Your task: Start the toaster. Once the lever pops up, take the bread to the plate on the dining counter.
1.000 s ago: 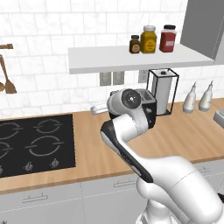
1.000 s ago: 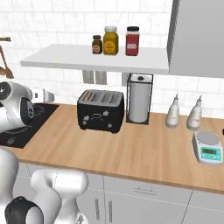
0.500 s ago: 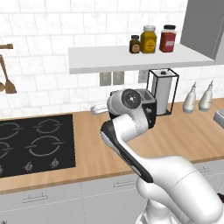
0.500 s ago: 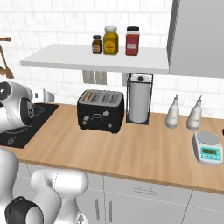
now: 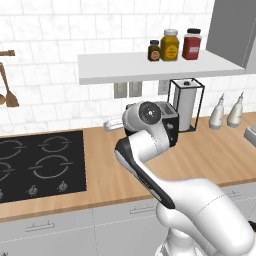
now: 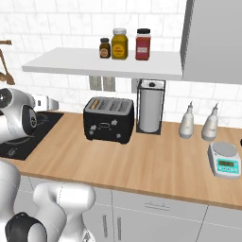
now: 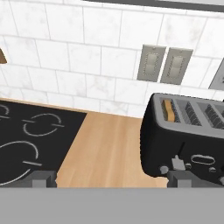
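The black four-slot toaster [image 6: 108, 121] stands on the wall counter against the tiles, partly behind my arm in the left base view [image 5: 171, 125]. A tan slice of bread [image 7: 169, 110] sits low in its leftmost slot, also seen as the bread [image 6: 95, 103] from the right base. A small lever [image 7: 177, 162] shows on the toaster's front face. My gripper [image 7: 113, 179] hovers over the counter left of the toaster, open, with nothing between its widely spread fingertips [image 7: 44, 178]. The plate and the dining counter are out of view.
A black cooktop [image 5: 42, 160] lies left of the toaster. A paper towel holder [image 6: 150, 108] stands at the toaster's right, then two bottles [image 6: 188, 125] and a scale [image 6: 225, 159]. Jars [image 6: 119, 43] line the shelf above. Wall outlets [image 7: 164, 64] sit behind.
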